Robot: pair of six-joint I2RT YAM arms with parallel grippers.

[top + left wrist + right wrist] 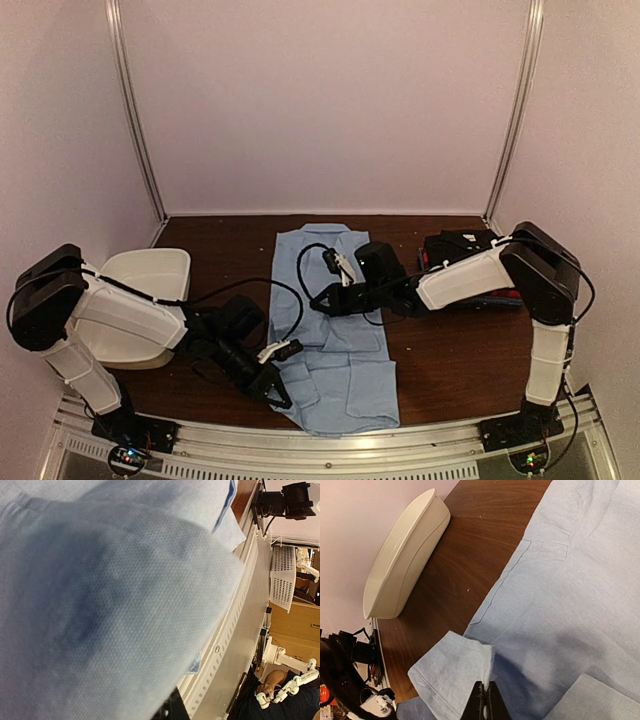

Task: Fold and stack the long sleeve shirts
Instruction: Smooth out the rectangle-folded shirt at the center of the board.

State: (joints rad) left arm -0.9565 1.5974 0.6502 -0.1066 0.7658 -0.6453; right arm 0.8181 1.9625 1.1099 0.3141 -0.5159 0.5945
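Observation:
A light blue collared shirt [340,320] lies flat lengthwise in the middle of the brown table [230,250], collar at the back. My left gripper [278,386] is at its near left edge. In the left wrist view the lifted cloth [100,605] fills much of the frame and hides all of the gripper but a dark finger tip [172,708]. My right gripper [322,300] is shut on a raised fold near the shirt's middle; in the right wrist view the fingers [485,702] pinch that fold [455,675]. Folded black and red shirts [468,262] are stacked at the back right.
A white plastic tub [150,285] stands at the left, behind my left arm, and shows in the right wrist view [402,560]. A metal rail [330,440] runs along the table's near edge. Pale walls close in the back and sides.

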